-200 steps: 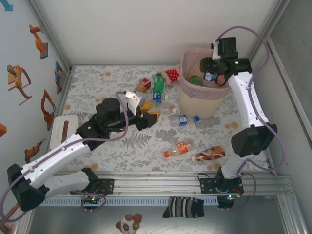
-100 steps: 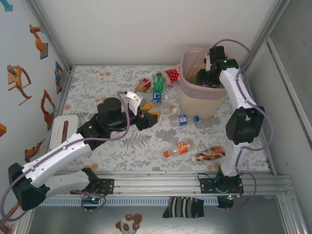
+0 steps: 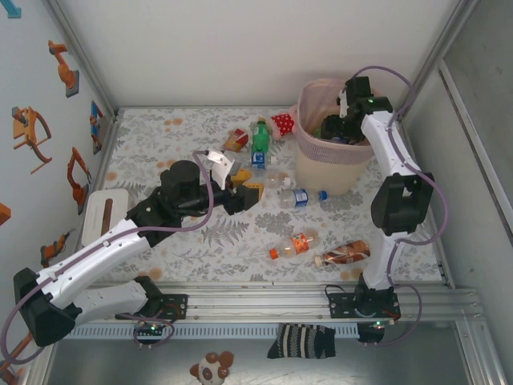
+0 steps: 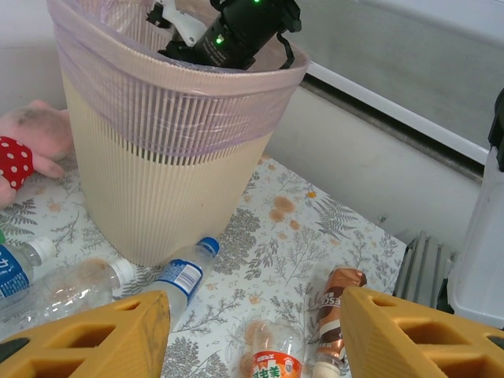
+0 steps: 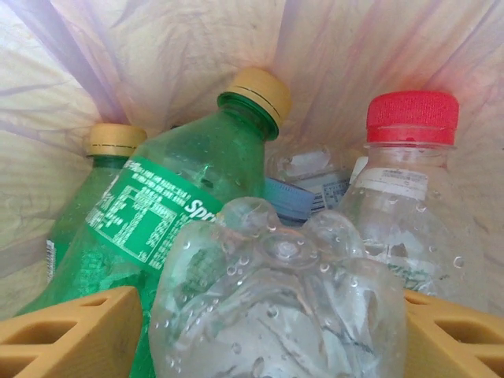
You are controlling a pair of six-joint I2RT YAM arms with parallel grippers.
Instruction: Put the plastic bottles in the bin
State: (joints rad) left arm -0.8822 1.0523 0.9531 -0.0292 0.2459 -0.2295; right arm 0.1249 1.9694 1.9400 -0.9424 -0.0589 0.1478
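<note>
right gripper (image 5: pixel 272 319) | in bin (image 5: pixel 157 47) | clear bottle (image 5: pixel 276 260) between its fingers (image 5: pixel 71 331)

left pincer (image 4: pixel 253 315) agape, right arm (image 3: pixel 386 148) outstretched

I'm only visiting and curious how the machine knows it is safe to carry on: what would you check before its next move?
1. Right gripper down inside the bin: ok.
2. Clear bottle between its fingers, above the green bottles in there: ok.
3. That bottle let go: cannot tell.
4. Left gripper open with nothing in it: ok.
5. Table free of bottles: not ok; a blue-capped bottle and a brown bottle, among others, lie near the bin.
</note>
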